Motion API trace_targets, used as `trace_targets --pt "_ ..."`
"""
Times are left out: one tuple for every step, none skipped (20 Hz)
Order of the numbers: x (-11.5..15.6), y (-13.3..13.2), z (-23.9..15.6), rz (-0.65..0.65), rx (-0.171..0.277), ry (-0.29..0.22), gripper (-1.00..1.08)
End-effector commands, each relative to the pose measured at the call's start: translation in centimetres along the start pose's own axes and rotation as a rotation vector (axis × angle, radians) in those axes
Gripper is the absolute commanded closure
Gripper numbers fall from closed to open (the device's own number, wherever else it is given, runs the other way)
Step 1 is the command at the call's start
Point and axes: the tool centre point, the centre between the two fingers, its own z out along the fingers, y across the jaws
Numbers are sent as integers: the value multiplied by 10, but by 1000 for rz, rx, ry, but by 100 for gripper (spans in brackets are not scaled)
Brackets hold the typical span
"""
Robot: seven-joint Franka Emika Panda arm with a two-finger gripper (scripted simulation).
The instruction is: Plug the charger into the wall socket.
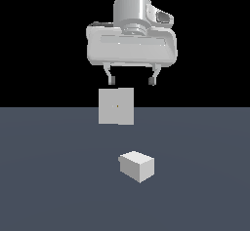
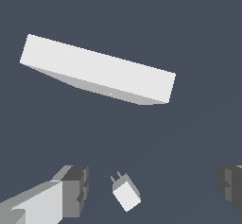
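One charger [image 1: 137,166] lies on the floor [image 1: 49,176], apart from one upright wall socket [image 1: 116,106]. The gripper [image 1: 132,81] hangs above, jaws wide, holding nothing.

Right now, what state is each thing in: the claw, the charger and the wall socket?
claw: open, empty, raised above the floor, fingers pointing down.
charger: lying loose on the floor, not gripped, not plugged in; the wrist view shows its prongs free.
wall socket: standing upright on the floor, nothing in it, apart from the charger.
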Motion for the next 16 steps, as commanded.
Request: trace_targets --pt "-9 -4 8 -55 2 -1 -92" --pt "-13 -6 12 -80 3 -2 -92" --pt "-17 -7 16 -106 3 -2 -92" --pt "-22 -9 20 -134 4 -3 -92" --pt "-27 -10 24 -162 5 -3 -92" --pt "-32 -11 28 -190 6 -4 -92" --pt "-37 -13 32 -219 7 -5 -92" --pt "-41 -14 37 -247 8 -5 -92" --pt "-46 -14 41 -275 9 -6 -92" --pt "-51 -15 45 -302 10 -6 -92" --pt "-56 -16 49 -330 11 -7 -92" --pt "-61 -16 53 -357 12 -7 -92" --pt "-65 -16 57 -384 13 -8 -92" --pt "-70 -16 61 -409 14 -8 -92" --pt "-74 -16 64 -433 15 -9 -92" --pt "-78 -16 68 -455 15 -9 -92"
